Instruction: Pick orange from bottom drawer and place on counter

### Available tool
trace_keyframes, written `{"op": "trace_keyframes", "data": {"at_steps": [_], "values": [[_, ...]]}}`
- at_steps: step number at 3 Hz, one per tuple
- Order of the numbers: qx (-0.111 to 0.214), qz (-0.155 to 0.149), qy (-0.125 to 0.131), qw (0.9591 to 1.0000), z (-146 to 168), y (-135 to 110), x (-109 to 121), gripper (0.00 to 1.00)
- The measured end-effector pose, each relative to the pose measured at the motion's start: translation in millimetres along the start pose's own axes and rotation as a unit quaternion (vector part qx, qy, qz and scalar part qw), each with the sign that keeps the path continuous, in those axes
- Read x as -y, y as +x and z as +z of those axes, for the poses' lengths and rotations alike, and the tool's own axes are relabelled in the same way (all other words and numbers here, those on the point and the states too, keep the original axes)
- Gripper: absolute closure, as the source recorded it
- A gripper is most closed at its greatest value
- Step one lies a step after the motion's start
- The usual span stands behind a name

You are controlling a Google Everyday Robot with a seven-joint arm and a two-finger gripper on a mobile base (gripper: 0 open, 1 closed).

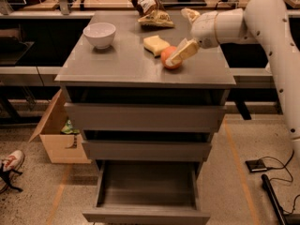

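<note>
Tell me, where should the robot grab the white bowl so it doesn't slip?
Pinch the white bowl by its thin rim, coming straight down from above. It stands upright with its open mouth facing up, and its round sides are probably too wide and slippery. The right side of the rim looks easiest, since the gripper is over the right part of the counter, at the orange.

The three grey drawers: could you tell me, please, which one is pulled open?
The bottom drawer, the narrowest: it is pulled out, its inside showing, whereas the two drawers above show only fronts. The pincer is at the orange on the counter.
</note>
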State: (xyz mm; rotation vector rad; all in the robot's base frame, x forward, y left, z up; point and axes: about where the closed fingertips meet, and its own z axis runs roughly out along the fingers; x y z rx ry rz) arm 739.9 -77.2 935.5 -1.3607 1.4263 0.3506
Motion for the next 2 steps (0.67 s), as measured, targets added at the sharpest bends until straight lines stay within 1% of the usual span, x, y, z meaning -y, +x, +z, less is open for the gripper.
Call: {"op": "trace_keyframes", "data": {"at_steps": [1, 2], "values": [[-0.002, 0.01, 0.03, 0.9995, -40, 8, 15, 0.0], [-0.004, 0.017, 0.06, 0.9981, -70, 16, 29, 0.0]]}}
